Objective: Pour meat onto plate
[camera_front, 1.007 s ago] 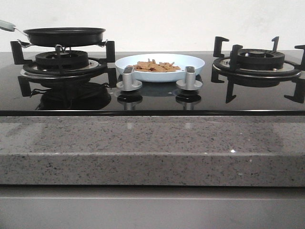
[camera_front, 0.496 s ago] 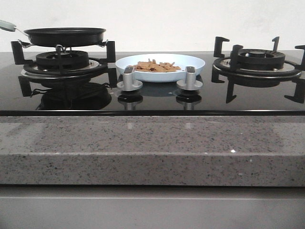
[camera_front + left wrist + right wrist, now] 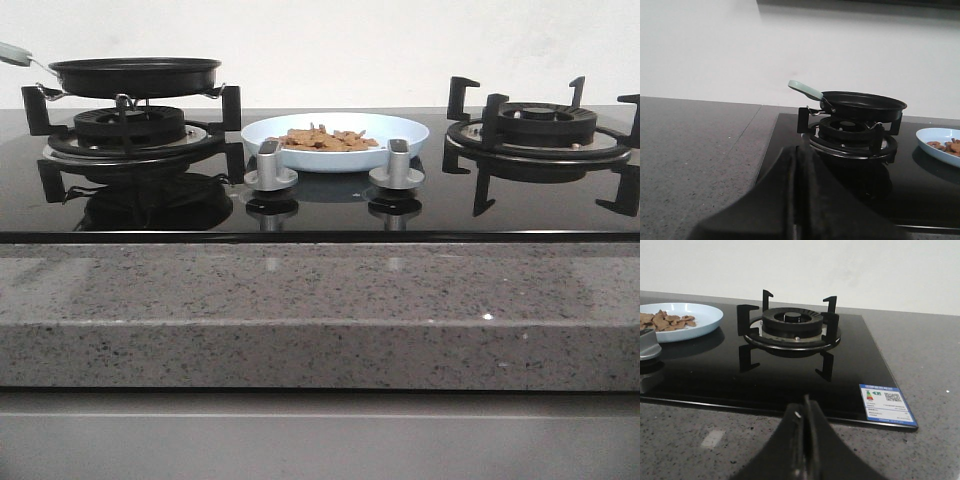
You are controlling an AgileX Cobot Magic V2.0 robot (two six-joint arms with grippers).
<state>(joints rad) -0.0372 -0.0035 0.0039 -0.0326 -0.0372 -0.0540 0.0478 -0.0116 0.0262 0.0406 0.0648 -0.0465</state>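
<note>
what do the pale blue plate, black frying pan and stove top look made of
Pale blue round plate: smooth, soft sheen, likely glazed ceramic or melamine. Black frying pan: matte dark coating, probably nonstick metal. Black stove top: mirror reflections of burners and knobs suggest glass.

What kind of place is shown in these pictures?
Most likely a kitchen: a black glass gas hob set in a speckled stone counter, a black frying pan on the left burner.

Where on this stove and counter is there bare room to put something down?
Bare patches: the granite ledge in front of the stovetop, and the black glass between the knobs and right burner. The middle is crowded: the plate of meat sits right behind the knobs.
</note>
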